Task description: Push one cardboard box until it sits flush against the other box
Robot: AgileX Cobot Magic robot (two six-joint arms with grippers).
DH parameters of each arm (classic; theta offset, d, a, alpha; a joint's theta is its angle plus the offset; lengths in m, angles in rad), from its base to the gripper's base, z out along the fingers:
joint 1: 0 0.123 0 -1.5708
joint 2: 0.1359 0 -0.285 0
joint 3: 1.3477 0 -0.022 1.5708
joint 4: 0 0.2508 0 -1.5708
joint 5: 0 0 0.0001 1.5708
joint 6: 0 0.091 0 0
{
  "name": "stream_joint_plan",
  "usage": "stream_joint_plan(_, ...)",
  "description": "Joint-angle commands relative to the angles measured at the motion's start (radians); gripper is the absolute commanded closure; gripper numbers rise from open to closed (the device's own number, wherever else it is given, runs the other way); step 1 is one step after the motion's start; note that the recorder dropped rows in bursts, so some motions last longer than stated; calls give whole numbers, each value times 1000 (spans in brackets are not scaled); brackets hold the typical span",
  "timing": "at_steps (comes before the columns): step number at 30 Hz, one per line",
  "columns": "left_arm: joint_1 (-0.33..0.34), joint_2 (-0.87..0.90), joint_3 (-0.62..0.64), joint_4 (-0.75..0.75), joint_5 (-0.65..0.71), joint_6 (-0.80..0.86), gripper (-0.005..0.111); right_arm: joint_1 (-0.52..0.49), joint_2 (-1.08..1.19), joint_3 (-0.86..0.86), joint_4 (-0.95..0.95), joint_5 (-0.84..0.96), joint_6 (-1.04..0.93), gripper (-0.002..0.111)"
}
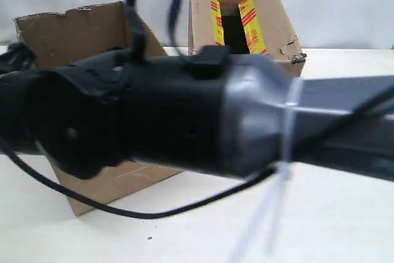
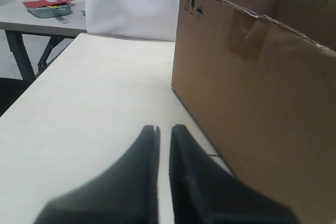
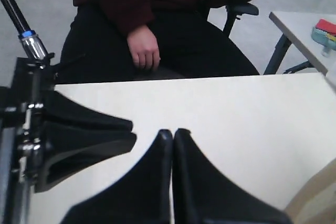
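Arm (image 1: 184, 121) (blurred) hiding cardboard box (image 1: 74, 29), other box (image 1: 277, 23) seemingly apart

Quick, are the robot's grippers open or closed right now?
Left gripper: closed, holding nothing.
Right gripper: closed, holding nothing.

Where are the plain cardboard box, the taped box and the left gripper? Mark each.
plain cardboard box (image 2: 262, 108), left wrist view, on its outer side wall.
taped box (image 1: 278, 24), exterior view, on its brown right-hand wall.
left gripper (image 2: 164, 129), left wrist view, midway between its fingertips.
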Motion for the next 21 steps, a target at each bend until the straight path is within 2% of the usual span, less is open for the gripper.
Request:
stream_joint_plan(1,3,-2,2,1,-7,-3,107,-36,153,-217,-134,73,-17,109)
stream_joint_plan(5,3,-2,2,1,-7,-3,107,-94,269,-403,-163,110,21,109)
stream_joint_plan(12,3,-2,2,1,-7,-3,107,-185,520,-800,-181,327,120,109)
stream_joint_plan(16,3,-2,2,1,-7,-3,107,-236,603,-915,-252,360,206,109)
stream_joint_plan(21,3,-2,2,1,-7,-3,107,-296,631,-924,-247,418,230,109)
